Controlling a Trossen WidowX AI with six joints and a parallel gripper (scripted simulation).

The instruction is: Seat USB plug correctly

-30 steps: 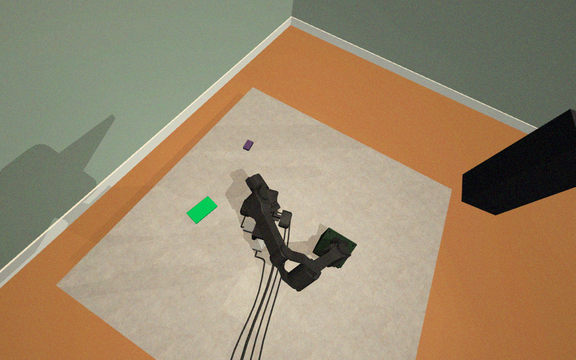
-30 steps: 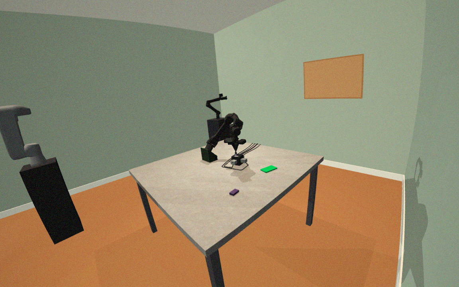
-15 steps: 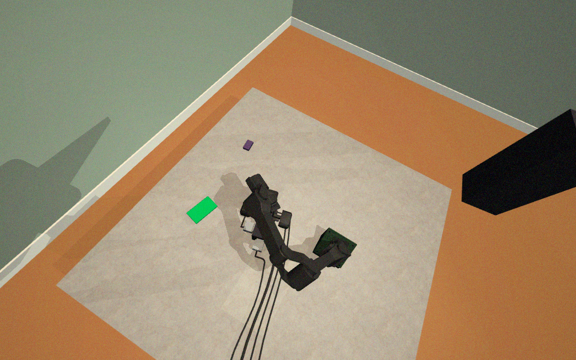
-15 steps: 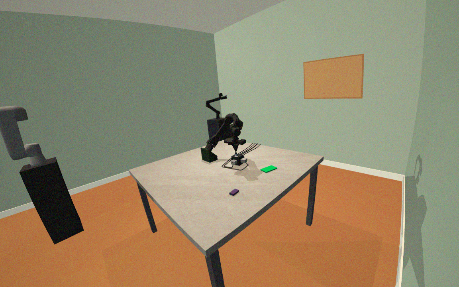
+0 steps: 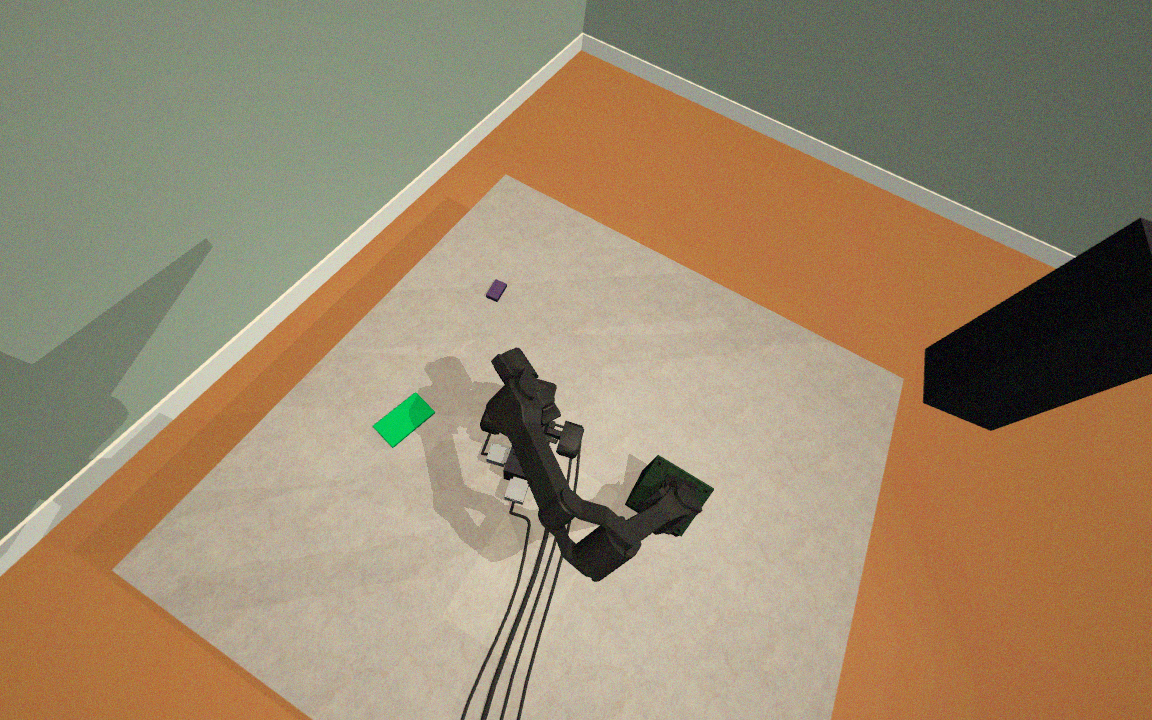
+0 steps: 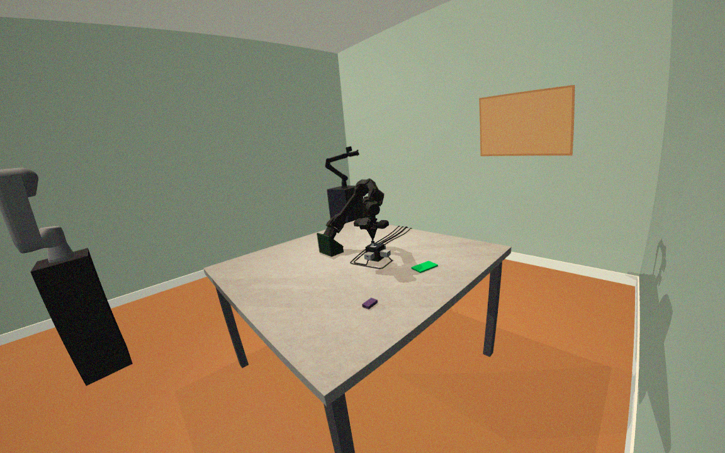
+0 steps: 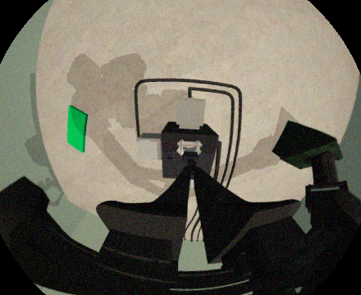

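One plug [image 7: 191,155] sits at the top of the power cube [image 6: 375,253] [image 7: 170,164], just below the closed fingertips of the gripper [image 6: 373,241] [image 7: 192,170]; its seating depth cannot be determined. Pale side plugs [image 5: 516,489] [image 7: 190,112] and dark cables [image 5: 522,573] [image 7: 189,80] crowd the cube closely, while a green slab [image 5: 403,420] [image 6: 424,266] [image 7: 77,129] and a purple block [image 5: 496,290] [image 6: 369,302] lie apart on the table [image 5: 741,358] [image 6: 297,292] [image 7: 271,49].
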